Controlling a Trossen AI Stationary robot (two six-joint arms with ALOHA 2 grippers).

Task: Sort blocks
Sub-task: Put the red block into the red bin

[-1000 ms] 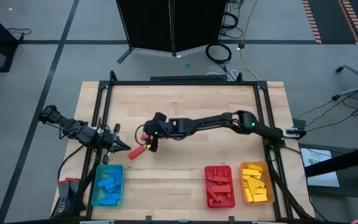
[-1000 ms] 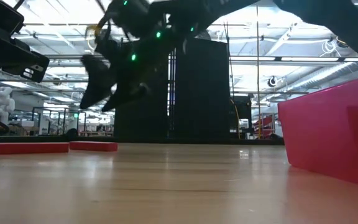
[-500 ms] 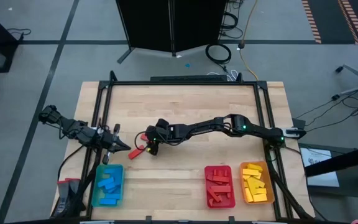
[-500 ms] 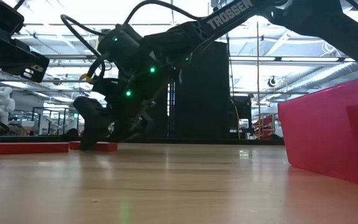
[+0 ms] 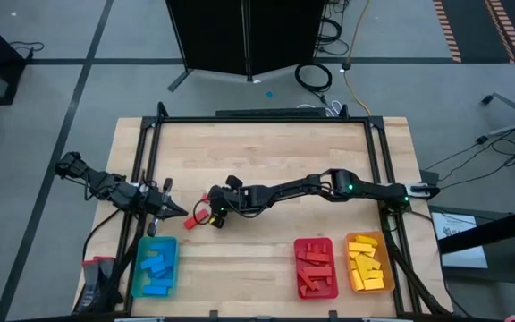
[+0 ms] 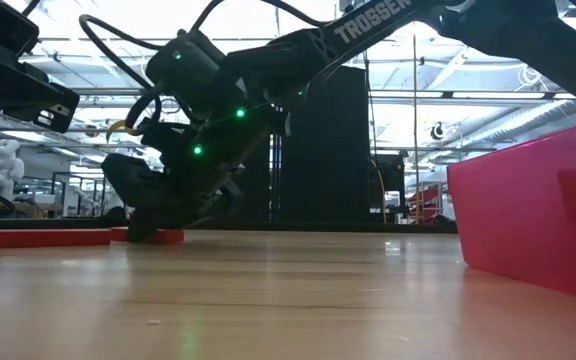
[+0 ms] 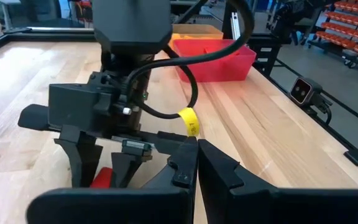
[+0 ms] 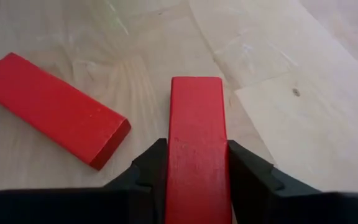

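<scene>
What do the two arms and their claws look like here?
Both arms are dark and slim. The right arm carries green indicator lights, looping black cables and white TROSSEN lettering, seen in the low view. Its claw is a boxy black block with two flat dark fingers and a yellow tag on its cable. The left claw tapers to a dark point.

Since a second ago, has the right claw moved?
Yes. The right claw has dropped to the table and closed on a red block.
</scene>
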